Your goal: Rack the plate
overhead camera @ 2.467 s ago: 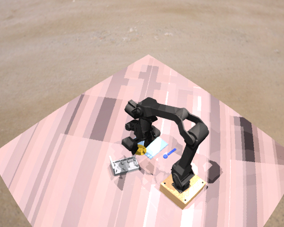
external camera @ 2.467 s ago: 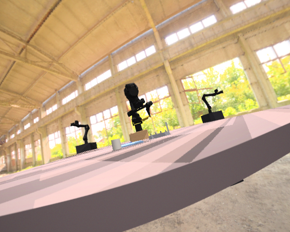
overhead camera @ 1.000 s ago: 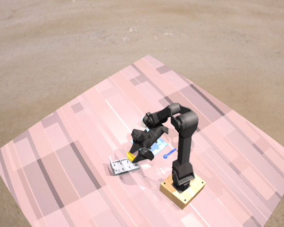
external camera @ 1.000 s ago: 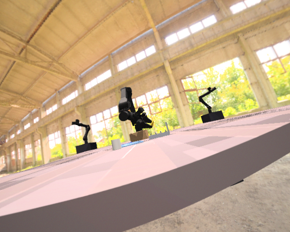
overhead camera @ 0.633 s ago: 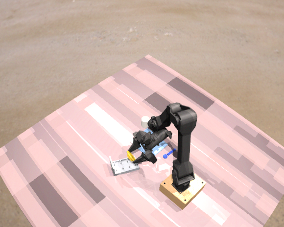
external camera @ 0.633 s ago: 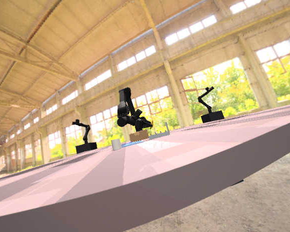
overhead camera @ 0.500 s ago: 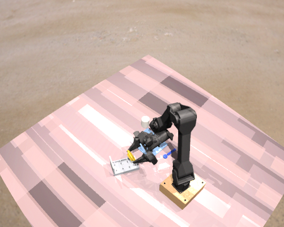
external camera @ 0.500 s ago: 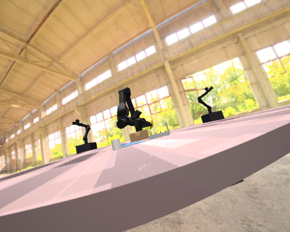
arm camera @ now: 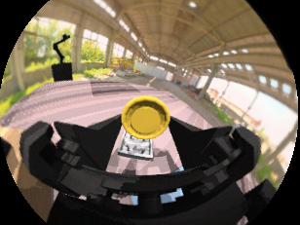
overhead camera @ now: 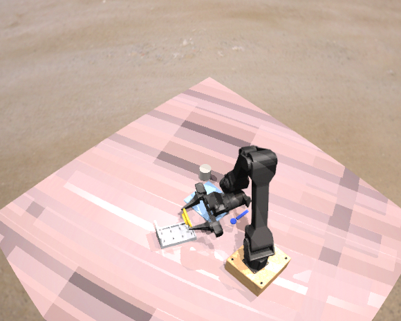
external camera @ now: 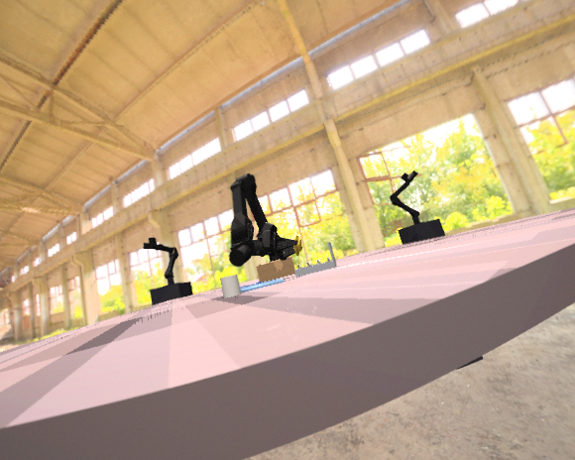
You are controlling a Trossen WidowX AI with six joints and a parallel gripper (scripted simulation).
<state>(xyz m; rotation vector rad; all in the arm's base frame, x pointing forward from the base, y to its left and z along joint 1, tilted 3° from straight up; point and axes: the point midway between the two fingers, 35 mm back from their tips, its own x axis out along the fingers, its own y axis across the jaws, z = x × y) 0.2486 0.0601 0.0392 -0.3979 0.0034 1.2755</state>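
The yellow plate (overhead camera: 187, 218) (external camera: 297, 245) (arm camera: 145, 119) is held by its rim between the two fingertips of my gripper (overhead camera: 187, 218) (arm camera: 145, 117). The gripper is shut on it. The plate is seen nearly edge-on in the top view, so it stands about upright, and its face shows in the wrist view. In the exterior view it is up in the air, above the level of the grey dish rack (overhead camera: 176, 242) (external camera: 316, 269) (arm camera: 135, 155). The rack has short pegs and a taller wall at one end. In the top view the plate appears beside the rack's near-arm end.
A light blue mat (overhead camera: 211, 188) (external camera: 264, 285) lies under the gripper. A pale grey cylinder (overhead camera: 204, 172) (external camera: 230, 287) stands beside it. A blue stick (overhead camera: 242, 214) with a small blue disc (overhead camera: 233, 221) at one end lies between mat and arm. The arm stands on a wooden base (overhead camera: 243, 273) (external camera: 276, 270).
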